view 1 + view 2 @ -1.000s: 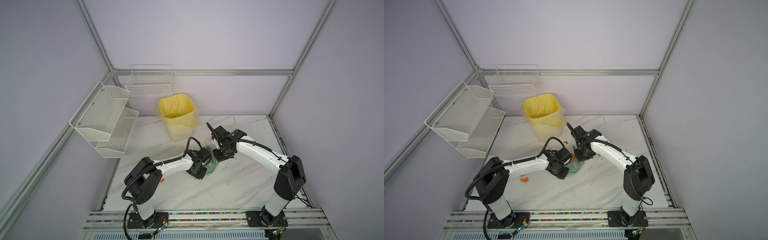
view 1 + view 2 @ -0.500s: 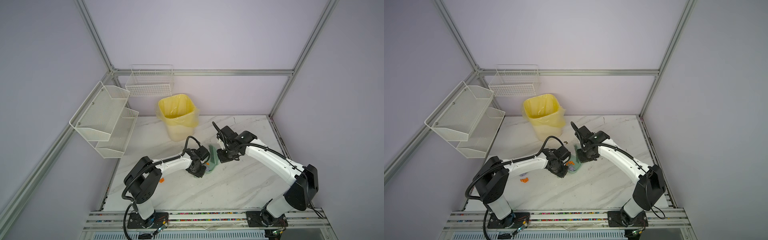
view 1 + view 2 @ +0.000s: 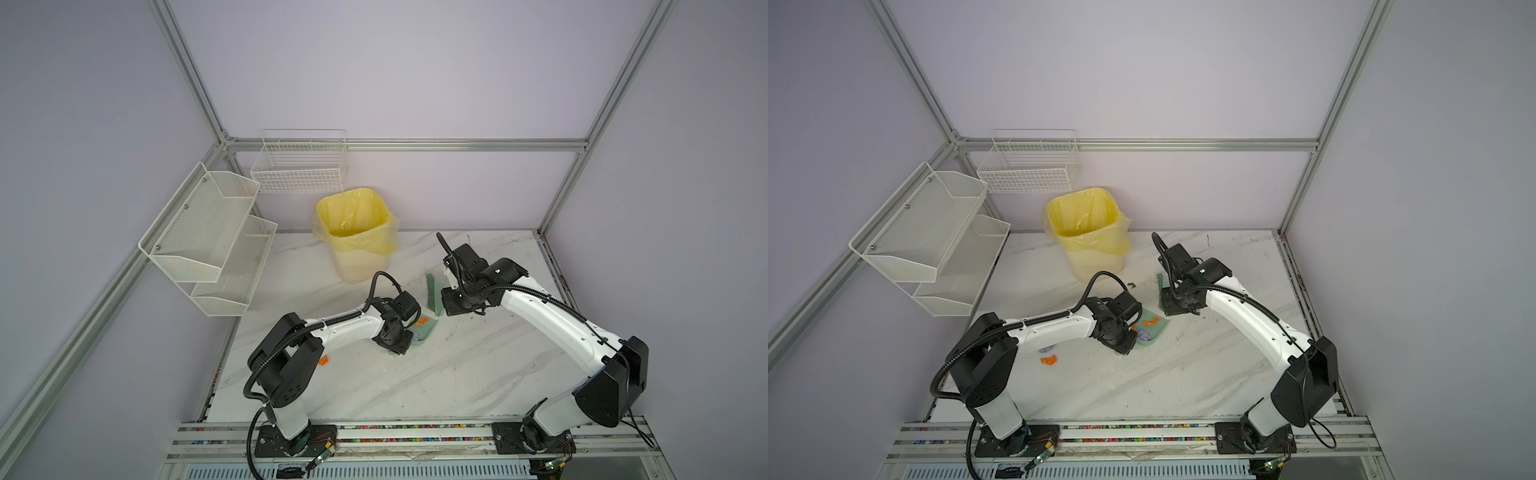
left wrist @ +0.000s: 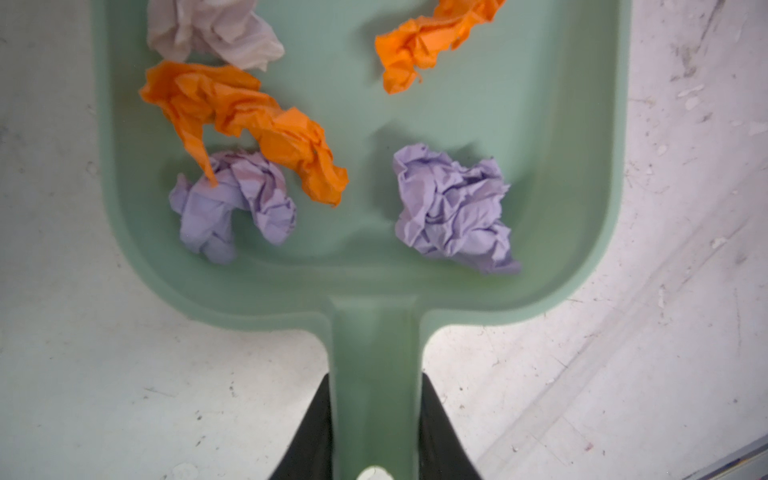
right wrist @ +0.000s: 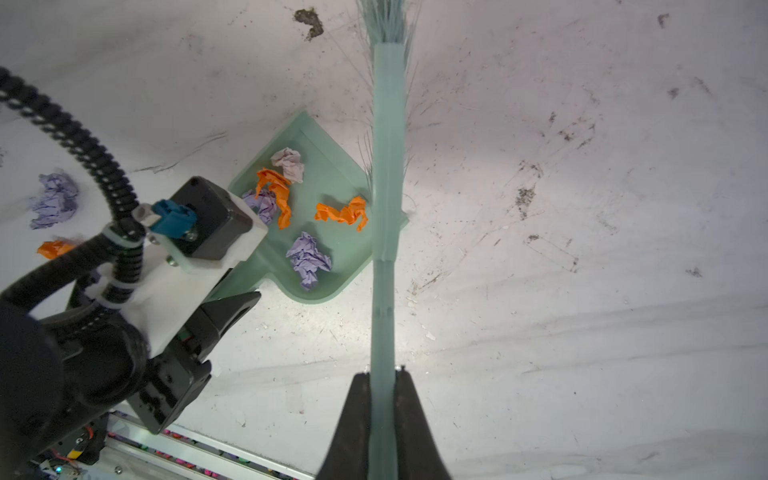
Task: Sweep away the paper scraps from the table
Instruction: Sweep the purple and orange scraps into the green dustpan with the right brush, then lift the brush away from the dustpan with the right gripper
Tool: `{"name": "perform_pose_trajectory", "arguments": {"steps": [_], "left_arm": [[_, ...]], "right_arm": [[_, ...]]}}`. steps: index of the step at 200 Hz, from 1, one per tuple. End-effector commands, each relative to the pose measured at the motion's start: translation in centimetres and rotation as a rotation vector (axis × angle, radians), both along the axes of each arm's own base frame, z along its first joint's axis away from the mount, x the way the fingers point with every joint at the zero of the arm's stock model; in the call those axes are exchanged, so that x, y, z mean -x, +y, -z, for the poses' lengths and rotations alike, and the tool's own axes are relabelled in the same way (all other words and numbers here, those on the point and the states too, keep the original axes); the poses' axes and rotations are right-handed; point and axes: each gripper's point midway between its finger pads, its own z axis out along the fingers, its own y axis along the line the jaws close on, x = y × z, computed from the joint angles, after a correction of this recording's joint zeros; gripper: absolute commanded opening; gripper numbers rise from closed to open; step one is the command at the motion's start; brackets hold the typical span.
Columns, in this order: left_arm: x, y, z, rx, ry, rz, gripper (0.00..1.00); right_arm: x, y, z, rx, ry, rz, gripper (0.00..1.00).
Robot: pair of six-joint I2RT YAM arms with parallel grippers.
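Two crumpled orange and lavender paper scraps [image 3: 1049,360] lie left on the white marble table [image 3: 1142,386]. My left gripper [image 4: 376,399] grasps the loaded mint-green plastic dustpan [image 4: 540,145]; my right gripper [image 5: 382,378] clenches the matching brush [image 5: 388,145]. Next I'd sweep those strays in.

The dustpan [image 4: 540,124] is moulded mint-green plastic, smooth and matt. The paper scraps [image 4: 453,208] are thin crumpled paper, matt and sharply creased. The table [image 4: 124,395] has a hard, smooth marble-pattern top with a slight sheen, scuffed and smudged dark. The brush [image 5: 388,166] has a matt plastic back and fine, thin bristles. The bin liner [image 3: 353,232] is glossy, wrinkled yellow plastic film. The shelves [image 3: 208,232] are white-coated metal mesh. The frame rails [image 3: 407,144] are bare satin metal. My arm covers [image 3: 552,320] are glossy white plastic.
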Motion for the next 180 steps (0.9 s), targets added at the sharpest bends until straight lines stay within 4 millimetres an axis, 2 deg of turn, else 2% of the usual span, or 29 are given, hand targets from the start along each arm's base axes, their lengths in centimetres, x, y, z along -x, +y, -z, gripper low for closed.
{"name": "perform_pose_trajectory", "arguments": {"steps": [1,20,41,71,86,90,121,180], "left_arm": [[-1.6,-0.9,-1.9,0.053,-0.058,-0.036,0.13],[-1.8,-0.9,-2.0,0.052,-0.068,-0.045,0.13],[-2.1,-1.0,-2.2,0.059,-0.080,-0.056,0.12],[-2.5,-1.4,-2.4,0.081,-0.092,-0.078,0.12],[-2.7,-1.6,-2.8,0.098,-0.102,-0.095,0.11],[-2.7,-1.6,-2.9,0.103,-0.105,-0.099,0.11],[-2.9,-1.7,-4.3,0.147,-0.146,-0.118,0.11],[-3.6,-1.6,-5.2,0.173,-0.203,-0.142,0.11]], "right_arm": [[1.0,2.4,-1.4,-0.163,0.008,-0.064,0.00],[1.9,3.2,-2.4,-0.238,0.017,-0.089,0.00],[2.1,2.6,-2.4,-0.229,0.018,-0.059,0.00],[2.3,2.0,-4.1,-0.251,-0.017,-0.019,0.00],[2.4,1.7,-3.5,-0.242,-0.003,0.000,0.00],[2.7,1.4,-4.1,-0.253,-0.020,0.006,0.00],[3.3,0.4,-3.7,-0.246,-0.022,0.046,0.00],[3.0,0.8,-8.6,-0.352,-0.118,0.049,0.00]]}}
